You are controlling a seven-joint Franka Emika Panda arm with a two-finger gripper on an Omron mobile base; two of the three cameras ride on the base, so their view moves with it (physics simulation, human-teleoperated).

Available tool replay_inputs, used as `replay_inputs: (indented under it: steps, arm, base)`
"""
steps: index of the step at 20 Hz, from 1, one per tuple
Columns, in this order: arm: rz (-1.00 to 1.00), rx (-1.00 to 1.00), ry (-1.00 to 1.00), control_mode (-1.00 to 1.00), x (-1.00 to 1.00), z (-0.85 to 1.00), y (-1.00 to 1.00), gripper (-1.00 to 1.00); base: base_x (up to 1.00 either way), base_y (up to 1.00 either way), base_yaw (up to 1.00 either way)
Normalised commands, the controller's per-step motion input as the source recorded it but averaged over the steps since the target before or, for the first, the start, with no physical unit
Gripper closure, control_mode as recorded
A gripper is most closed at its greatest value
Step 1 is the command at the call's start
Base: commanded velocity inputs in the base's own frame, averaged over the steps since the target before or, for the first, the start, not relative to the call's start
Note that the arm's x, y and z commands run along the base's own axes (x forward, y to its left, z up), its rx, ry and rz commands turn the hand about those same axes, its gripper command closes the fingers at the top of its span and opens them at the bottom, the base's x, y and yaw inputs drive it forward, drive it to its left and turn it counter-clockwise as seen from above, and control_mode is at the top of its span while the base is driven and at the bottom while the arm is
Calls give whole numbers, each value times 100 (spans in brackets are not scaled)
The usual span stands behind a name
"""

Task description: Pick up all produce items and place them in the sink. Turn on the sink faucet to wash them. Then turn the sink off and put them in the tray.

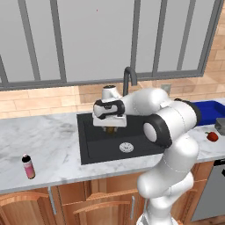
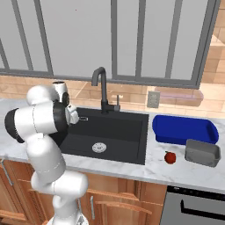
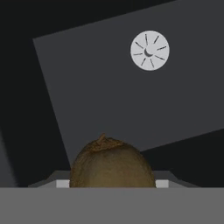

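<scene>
- One brown ball (image 3: 112, 162) sits clamped in my claw (image 1: 110, 128), above the sink (image 1: 94, 145).
- Below the claw lies the drain (image 3: 149, 50).
- Far to the claw's right, the red ball (image 2: 170, 157) rests beside the tray (image 2: 184, 129).

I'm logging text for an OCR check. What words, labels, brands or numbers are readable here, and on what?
None are readable.
The pink bottle shows no legible label.
The blue tray, grey container, sink and faucet carry no markings.
The drain shows only radial slits.
</scene>
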Motion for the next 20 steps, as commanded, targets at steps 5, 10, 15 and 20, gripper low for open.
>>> replay_inputs:
  steps: [5, 10, 15, 20]
  arm:
    - [0, 0, 0, -100, 33, -29, 0, 100]
    - [0, 0, 0, -100, 33, -37, 0, 100]
    - [0, 0, 1, -100, 31, -38, 0, 100]
    - [0, 0, 0, -100, 28, -38, -1, 100]
  base:
    - [0, 0, 0]
    - [0, 0, 0]
    - [0, 0, 0]
    - [0, 0, 0]
